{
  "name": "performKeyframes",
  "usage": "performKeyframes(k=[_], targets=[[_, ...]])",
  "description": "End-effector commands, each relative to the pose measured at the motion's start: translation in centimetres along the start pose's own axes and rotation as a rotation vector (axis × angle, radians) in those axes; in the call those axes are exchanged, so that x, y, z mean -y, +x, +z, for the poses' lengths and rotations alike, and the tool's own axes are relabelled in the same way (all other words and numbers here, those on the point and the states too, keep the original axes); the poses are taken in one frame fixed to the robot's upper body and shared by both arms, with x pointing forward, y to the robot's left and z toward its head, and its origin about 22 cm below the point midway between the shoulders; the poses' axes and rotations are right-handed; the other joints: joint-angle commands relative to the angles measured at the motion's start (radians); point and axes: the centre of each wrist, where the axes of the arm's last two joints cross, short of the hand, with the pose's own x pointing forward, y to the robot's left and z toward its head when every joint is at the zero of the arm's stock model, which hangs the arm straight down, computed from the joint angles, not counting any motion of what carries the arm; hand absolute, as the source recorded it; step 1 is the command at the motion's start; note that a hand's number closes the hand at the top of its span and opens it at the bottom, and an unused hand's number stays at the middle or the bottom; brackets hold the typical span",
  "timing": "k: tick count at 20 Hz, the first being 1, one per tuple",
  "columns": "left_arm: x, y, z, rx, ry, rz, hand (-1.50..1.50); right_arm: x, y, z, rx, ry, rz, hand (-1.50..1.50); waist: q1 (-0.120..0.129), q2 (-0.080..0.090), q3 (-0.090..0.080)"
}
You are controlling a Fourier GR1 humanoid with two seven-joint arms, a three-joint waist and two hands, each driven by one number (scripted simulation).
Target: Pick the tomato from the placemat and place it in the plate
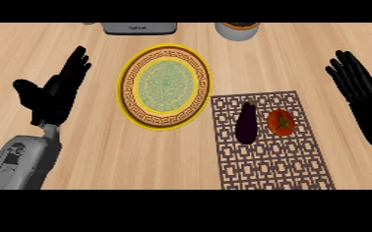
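My right hand [355, 86] hangs with fingers straight and spread, holding nothing, just right of the placemat [269, 152]; the tomato [280, 122] lies to its lower left, far nearer it than my open left hand [54, 93]. Round and glossy red, the tomato sits on the lattice-patterned placemat beside a long dark eggplant [247, 123], with the ornate yellow-rimmed plate [131, 69] left of the placemat.

Kitchen counter
Wooden countertop [94, 142] with a patterned plate [165, 120], placemat [269, 169], tomato [280, 122], eggplant [247, 123] and toaster [139, 28].
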Motion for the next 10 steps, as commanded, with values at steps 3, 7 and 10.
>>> performKeyframes(k=[3,7,10], targets=[[-1.0,3.5,-0.9,0.14,0.003,-0.074,0.0,-7.1,-0.4,-4.1,0.167,0.049,0.068,1.5,0.029,0.013,-0.008],[-0.1,4.3,-0.9,0.169,-0.035,-0.082,0.0,-1.6,-0.5,-3.3,0.022,-0.026,0.64,1.5,0.003,0.007,-0.05],[1.0,4.8,-1.0,0.201,-0.068,-0.046,0.0,-6.3,-3.9,-3.2,-0.022,-0.18,0.702,1.5,0.04,0.019,-0.015]])
